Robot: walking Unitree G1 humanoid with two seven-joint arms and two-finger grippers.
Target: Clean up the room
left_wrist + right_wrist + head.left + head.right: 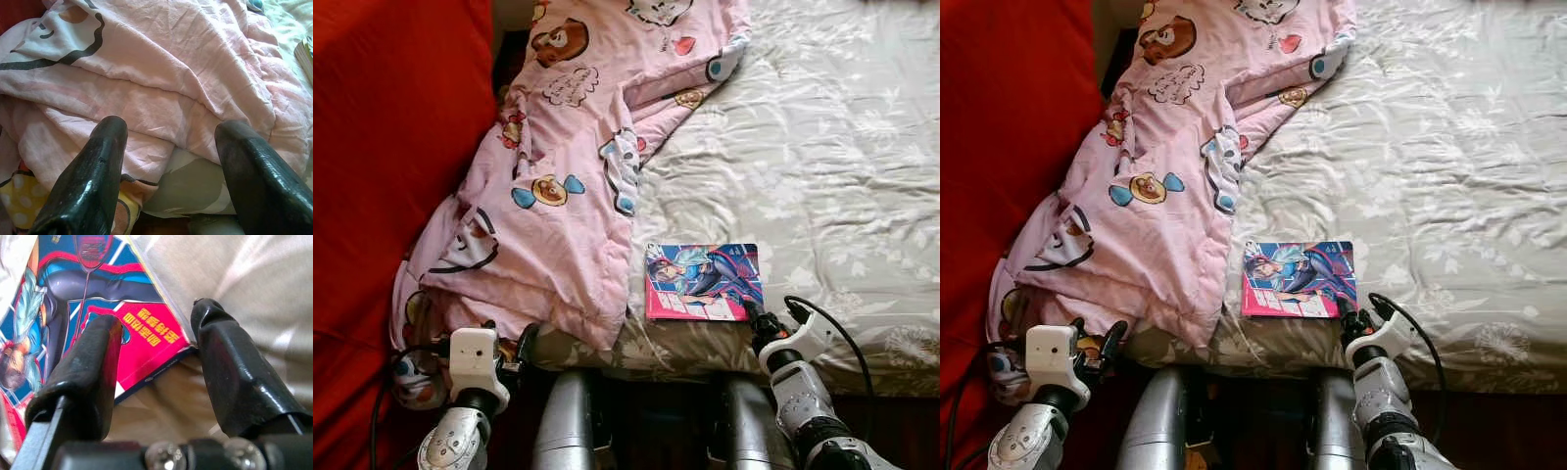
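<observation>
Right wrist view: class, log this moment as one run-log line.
right gripper: open, astride corner of pink-and-blue illustrated book | book: flat on grey floral bedsheet | left gripper: open, at pink cartoon-print quilt

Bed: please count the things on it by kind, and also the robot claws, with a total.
Quilt: 1
Book: 1
Sheet: 1
Claws: 2, left claw, right claw
Total: 5

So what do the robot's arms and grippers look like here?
Both arms are silver metal. The left gripper has a white boxy wrist block; the right gripper has a white bracket with a looping black cable. Each has two long, glossy black fingers.
</observation>
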